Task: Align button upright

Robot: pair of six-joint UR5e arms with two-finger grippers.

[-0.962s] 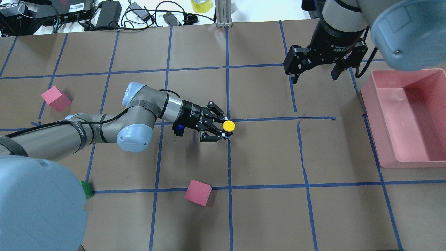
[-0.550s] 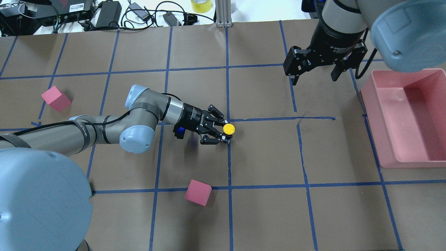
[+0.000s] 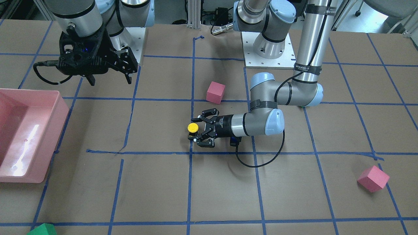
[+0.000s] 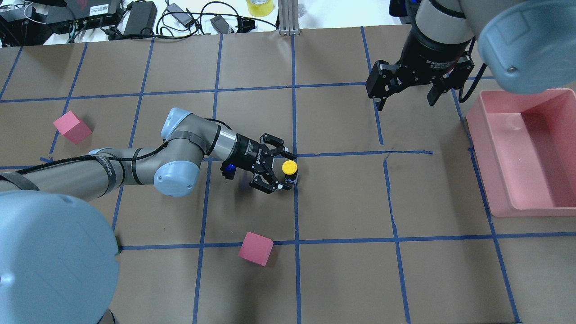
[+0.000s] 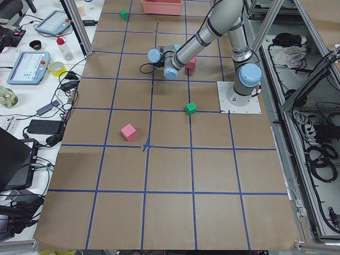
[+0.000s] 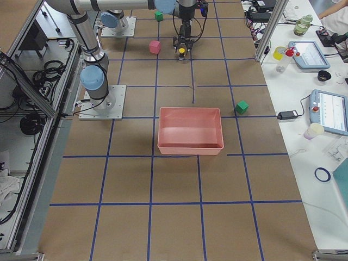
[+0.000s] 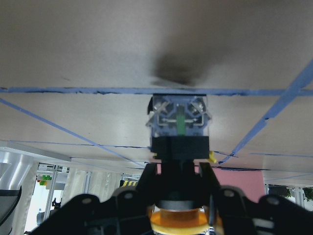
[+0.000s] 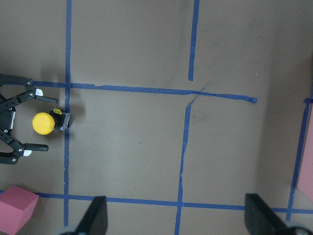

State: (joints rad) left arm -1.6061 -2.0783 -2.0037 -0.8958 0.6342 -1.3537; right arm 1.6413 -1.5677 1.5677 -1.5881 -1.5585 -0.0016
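Overhead exterior: my left gripper lies low over the table, fingers spread wide on either side of the button and clasping nothing. The button stands on its grey base, yellow cap up, beside a crossing of blue tape lines. My right gripper, likewise spread and empty, hangs well apart, near the pink bin.

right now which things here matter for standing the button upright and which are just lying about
Job:
button, between the open jaws of the left gripper

Lying about:
pink cubes
green cubes
pink bin
right gripper, open, away from the button
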